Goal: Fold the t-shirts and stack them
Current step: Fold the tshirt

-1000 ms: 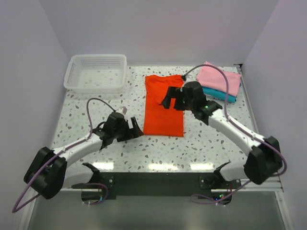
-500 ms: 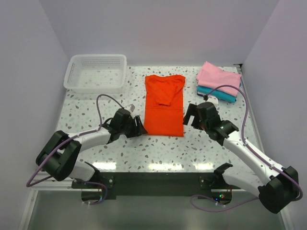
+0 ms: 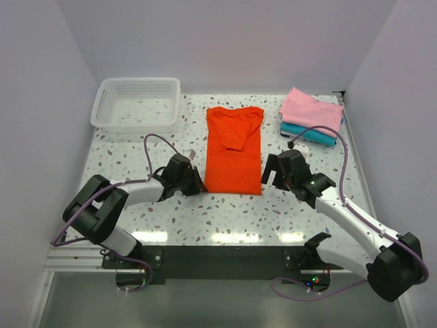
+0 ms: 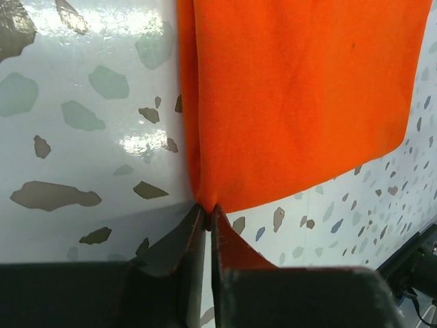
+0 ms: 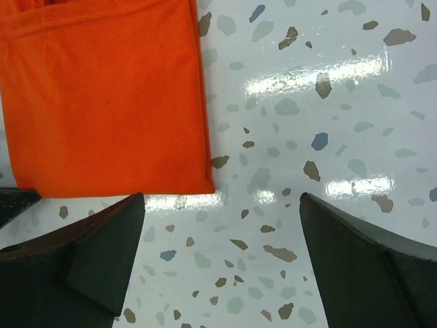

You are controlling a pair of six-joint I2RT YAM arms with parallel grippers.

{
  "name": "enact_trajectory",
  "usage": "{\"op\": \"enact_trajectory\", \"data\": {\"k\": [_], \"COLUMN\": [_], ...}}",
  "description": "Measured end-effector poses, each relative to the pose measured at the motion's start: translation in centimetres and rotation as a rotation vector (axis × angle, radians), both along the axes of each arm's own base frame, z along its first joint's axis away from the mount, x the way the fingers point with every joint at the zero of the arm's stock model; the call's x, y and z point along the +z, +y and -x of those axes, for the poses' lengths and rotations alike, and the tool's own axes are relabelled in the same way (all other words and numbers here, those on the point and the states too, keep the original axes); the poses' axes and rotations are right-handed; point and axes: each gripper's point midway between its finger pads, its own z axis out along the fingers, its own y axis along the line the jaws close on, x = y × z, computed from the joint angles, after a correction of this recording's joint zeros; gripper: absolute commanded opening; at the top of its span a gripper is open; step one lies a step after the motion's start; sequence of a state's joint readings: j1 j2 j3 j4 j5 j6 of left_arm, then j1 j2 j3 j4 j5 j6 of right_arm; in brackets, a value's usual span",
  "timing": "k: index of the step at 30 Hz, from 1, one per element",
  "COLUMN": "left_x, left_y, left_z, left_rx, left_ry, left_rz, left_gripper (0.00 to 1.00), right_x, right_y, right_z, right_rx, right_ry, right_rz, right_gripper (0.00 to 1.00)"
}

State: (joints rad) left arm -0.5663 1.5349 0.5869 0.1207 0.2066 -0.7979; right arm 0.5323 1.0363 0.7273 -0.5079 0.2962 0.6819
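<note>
My left tool (image 4: 207, 210) sits low on the desk (image 3: 225, 213), at the lower left corner of the orange-red t-shirt (image 3: 233, 154). In the left wrist view its two fingers are narrow, almost together. The shirt's corner runs down into the slit between their tips, so I have that corner pinched. From there the cloth spreads up and to the right, filling the upper right of that view, with one folded edge running straight up from my fingertips.

My right tool (image 5: 222, 256) is spread wide and holds nothing. In the right wrist view one finger sits at the lower left of the frame and the other at the lower right, with speckled desk between them. The shirt's lower right corner lies just above that gap, nearer the left-hand finger. That finger's tip comes up just beside the shirt's bottom edge, and I cannot tell whether it touches.

In the top view the orange-red t-shirt lies flat in the centre of the frame, folded into a long, narrow rectangle with a smaller flap folded over its upper half. At the upper right, the pink t-shirt (image 3: 313, 109) lies folded on top of the teal t-shirt (image 3: 308, 134), well apart from both tools. A white mesh basket (image 3: 104, 117) stands at the upper left.
</note>
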Motion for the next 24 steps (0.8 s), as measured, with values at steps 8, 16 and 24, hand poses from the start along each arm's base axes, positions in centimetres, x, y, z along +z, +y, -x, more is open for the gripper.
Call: {"op": "enact_trajectory", "data": {"k": [8,16,24], "left_x": [-0.1,-0.1,-0.1], "left_y": [-0.3,-0.2,-0.2], "left_z": [-0.2,-0.2,-0.2], "left_rx": [-0.01,-0.004,-0.002], "left_ry": [0.0,-0.003,-0.004], "left_rz": [0.001,-0.009,-0.01], "left_gripper": [0.0,0.0,0.0], "right_x": [-3.0,-6.8,-8.7], "right_y": [1.4,3.4,4.4], "right_z": [0.5,1.0,1.1], "right_rx": [0.06,0.137,0.167], "right_ry": [0.106,0.242,0.298], "right_rz": [-0.009,-0.033,-0.054], "right_gripper": [0.99,0.65,0.49]}}
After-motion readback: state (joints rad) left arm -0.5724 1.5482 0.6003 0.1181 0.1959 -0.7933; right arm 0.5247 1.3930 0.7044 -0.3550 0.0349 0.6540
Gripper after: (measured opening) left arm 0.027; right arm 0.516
